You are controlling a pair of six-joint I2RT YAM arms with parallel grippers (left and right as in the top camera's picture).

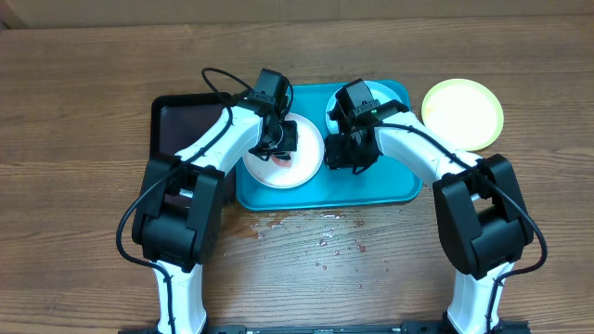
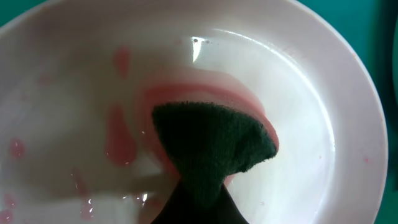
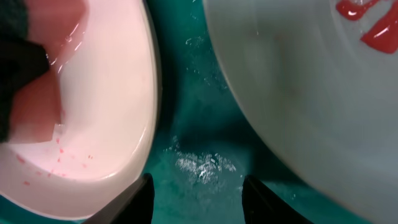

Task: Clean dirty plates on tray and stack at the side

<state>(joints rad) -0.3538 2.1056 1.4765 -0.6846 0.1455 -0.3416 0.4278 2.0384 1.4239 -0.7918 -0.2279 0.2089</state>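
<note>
The white plate (image 1: 264, 172) lies on the left half of the turquoise tray (image 1: 390, 186). In the left wrist view it (image 2: 298, 93) carries pink-red smears and wet streaks. My left gripper (image 1: 278, 139) is shut on a dark green and pink sponge (image 2: 211, 146) pressed into the plate's middle. The mint green plate (image 1: 382, 95) sits at the tray's back right and has a red smear (image 3: 367, 25). My right gripper (image 3: 198, 202) is open and empty, low over the tray floor (image 3: 199, 143) between the white plate (image 3: 106, 124) and the mint plate (image 3: 298, 93). The yellow-green plate (image 1: 462, 113) lies on the table right of the tray.
A black tray (image 1: 176, 125) lies left of the turquoise tray, partly under my left arm. Water droplets (image 1: 325, 241) speckle the wooden table in front of the tray. Both arms reach over the turquoise tray.
</note>
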